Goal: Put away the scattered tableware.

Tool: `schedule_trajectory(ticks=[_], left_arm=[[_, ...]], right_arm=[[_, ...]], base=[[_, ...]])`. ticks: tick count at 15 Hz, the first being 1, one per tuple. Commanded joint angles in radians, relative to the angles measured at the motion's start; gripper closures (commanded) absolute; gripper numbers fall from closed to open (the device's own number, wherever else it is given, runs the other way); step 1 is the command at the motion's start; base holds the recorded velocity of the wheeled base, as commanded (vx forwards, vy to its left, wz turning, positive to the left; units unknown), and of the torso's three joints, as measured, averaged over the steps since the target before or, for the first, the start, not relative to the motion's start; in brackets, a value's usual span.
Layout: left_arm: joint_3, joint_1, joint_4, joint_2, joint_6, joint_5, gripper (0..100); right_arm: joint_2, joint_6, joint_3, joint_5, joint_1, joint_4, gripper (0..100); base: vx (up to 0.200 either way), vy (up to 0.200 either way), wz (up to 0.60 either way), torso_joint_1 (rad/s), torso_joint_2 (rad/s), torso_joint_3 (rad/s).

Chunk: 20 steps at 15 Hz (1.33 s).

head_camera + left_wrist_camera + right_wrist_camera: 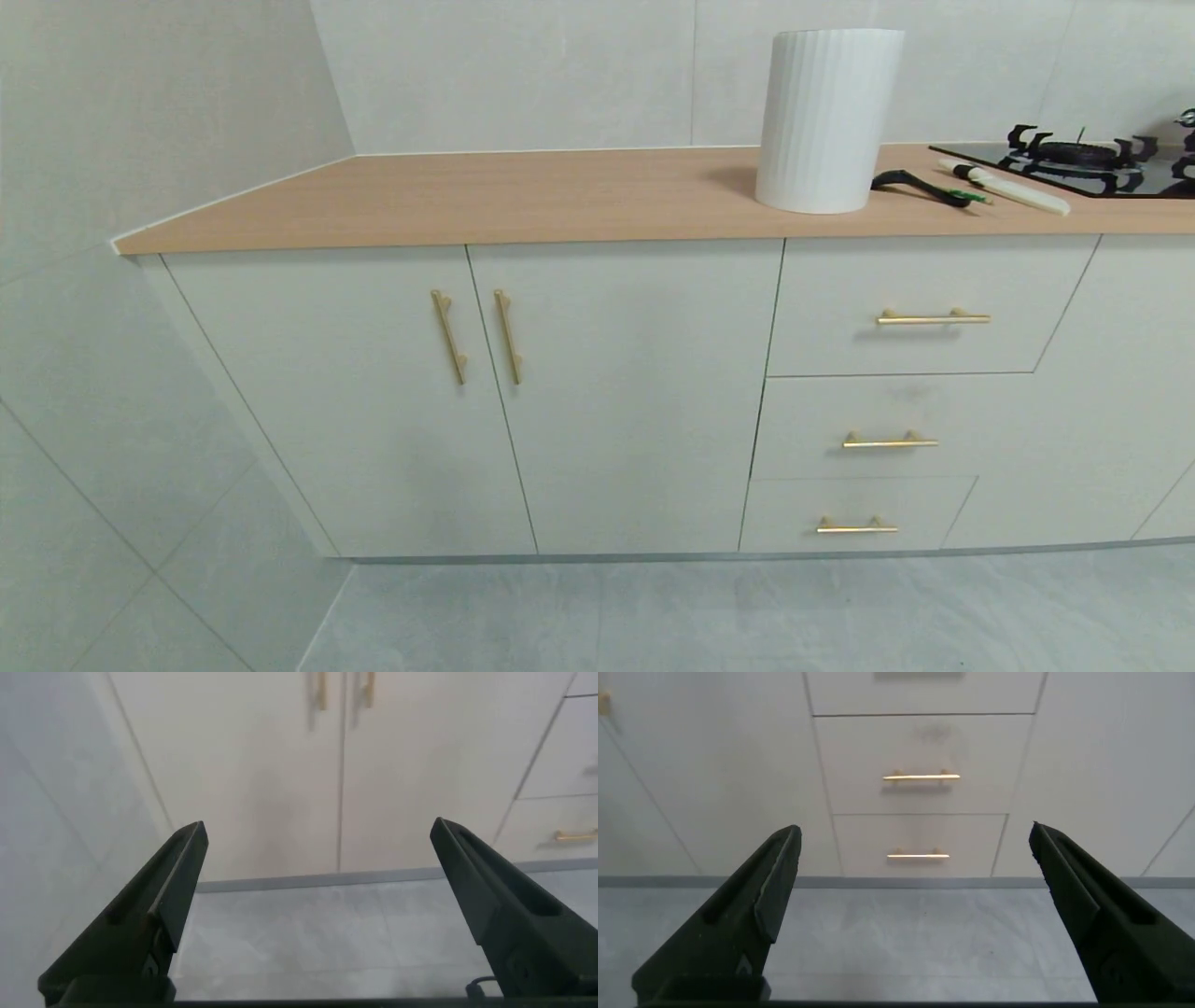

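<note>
Tableware sits on the light brown wooden countertop, toward the robot's right. A black curved-handled utensil lies flat just beside the foot of a tall white ribbed cylindrical holder. A long white slender utensil lies next to it, between the black piece and the black gas hob. There is a touch of green where the two utensils meet; we cannot tell what it belongs to.

The left gripper is spread wide with nothing between its fingers, low down and facing the cream cabinet doors and the grey floor. The right gripper is likewise spread and bare, facing the cream drawers with brass bar handles.

Handling, as we judge it:
- Both utensils look light, stiff and thin. Lying flat on smooth wood, they will likely skid or pivot if nudged — pinch across the handle near mid-length and close squarely.
- The holder looks ceramic, so heavier and breakable. It is best left standing as the receptacle, with pieces lowered in gently, not dropped.
</note>
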Motion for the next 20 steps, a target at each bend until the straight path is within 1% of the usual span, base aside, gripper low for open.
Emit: schedule_trajectory(ticks=[1, 12, 20], left_arm=[[0.0, 0.0, 0.0, 0.0, -0.002, 0.0, 0], [0.0, 0.0, 0.0, 0.0, -0.003, 0.0, 0], [0.0, 0.0, 0.0, 0.0, -0.003, 0.0, 0]], right_arm=[[0.002, -0.001, 0.0, 0.001, 0.0, 0.0, 0], [0.002, -0.001, 0.0, 0.001, 0.0, -0.001, 0], [0.002, -0.001, 0.0, -0.001, 0.0, 0.0, 0]], base=[[0.0, -0.2, 0.0, 0.002, 0.01, 0.002], [0.0, 0.0, 0.0, 0.0, 0.0, 0.0], [0.2, 0.0, 0.0, 0.004, 0.0, 0.002]])
